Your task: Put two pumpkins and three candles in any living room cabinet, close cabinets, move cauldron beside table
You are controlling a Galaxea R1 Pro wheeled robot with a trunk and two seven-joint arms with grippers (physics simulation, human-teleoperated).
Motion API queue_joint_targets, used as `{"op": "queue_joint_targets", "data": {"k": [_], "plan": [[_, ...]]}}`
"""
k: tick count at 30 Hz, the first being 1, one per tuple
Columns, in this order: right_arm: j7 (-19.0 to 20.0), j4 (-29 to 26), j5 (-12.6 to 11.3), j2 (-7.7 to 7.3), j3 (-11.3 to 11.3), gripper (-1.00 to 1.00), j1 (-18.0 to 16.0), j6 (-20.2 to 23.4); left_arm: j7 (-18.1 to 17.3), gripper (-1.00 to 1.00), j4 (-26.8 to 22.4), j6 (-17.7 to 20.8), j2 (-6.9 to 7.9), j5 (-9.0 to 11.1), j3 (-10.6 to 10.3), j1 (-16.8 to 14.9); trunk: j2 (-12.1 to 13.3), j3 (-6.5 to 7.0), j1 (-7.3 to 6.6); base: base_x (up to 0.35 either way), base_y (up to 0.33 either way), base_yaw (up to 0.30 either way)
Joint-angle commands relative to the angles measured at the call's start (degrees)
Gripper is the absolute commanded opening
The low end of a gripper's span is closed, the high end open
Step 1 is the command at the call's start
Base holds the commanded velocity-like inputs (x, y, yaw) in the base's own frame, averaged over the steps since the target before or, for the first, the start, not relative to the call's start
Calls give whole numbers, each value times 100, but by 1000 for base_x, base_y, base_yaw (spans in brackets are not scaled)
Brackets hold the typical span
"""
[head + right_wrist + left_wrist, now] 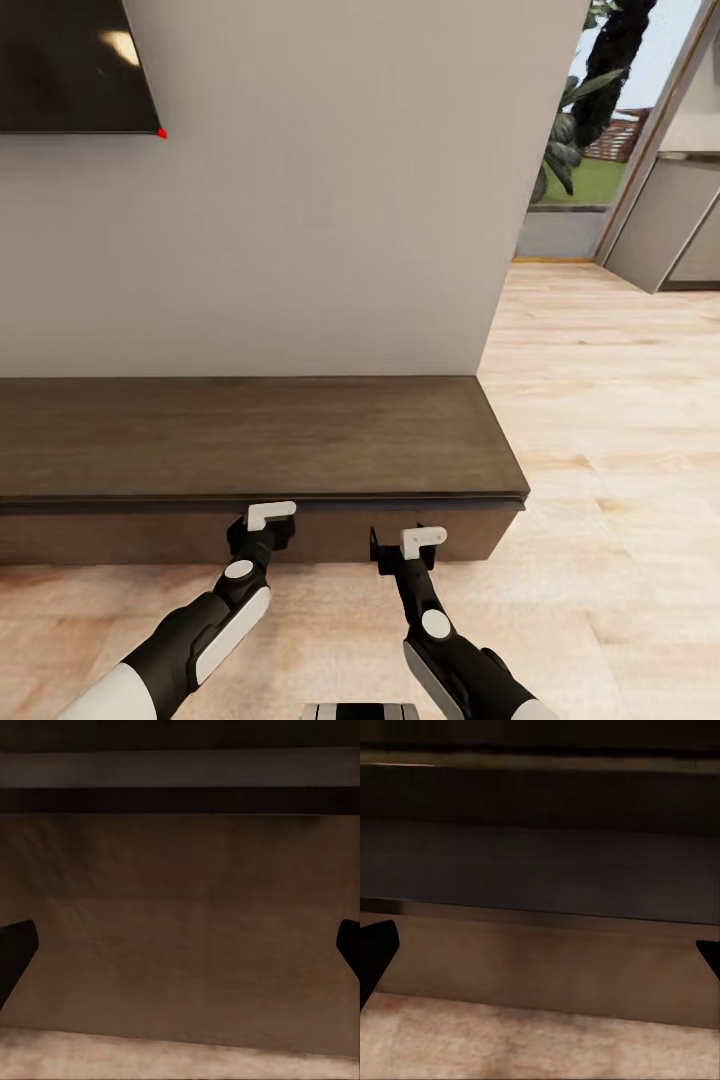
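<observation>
One long, low cabinet (250,440) of dark-brown wood runs along the pale wall (320,220), its front closed, standing on light wood floor (620,420). A dark screen (70,60) hangs on the wall above it. Both claws sit low, just before the cabinet's front near its right end. The left gripper (540,967) and the right gripper (180,960) each have fingers spread wide, holding nothing, facing that brown front close up.
</observation>
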Motion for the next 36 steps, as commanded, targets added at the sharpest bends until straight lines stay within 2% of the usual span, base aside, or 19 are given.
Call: {"op": "queue_joint_targets", "data": {"k": [1, 13, 36], "plan": [[-32, 3, -60, -4, 36, 100, -7, -38, 38, 100, -13, 19, 7, 1, -26, -8, -2, -4, 1, 178, 0, 0], [-32, 3, -60, -4, 36, 100, -7, -38, 48, 100, -13, 17, 7, -5, -26, -8, -2, -4, 1, 31, 0, 0], [-32, 9, -77, -10, 29, 100, -7, -26, 55, 100, -21, 18, 9, 0, -26, -8, -2, -4, 1, -329, 0, 0]]}}
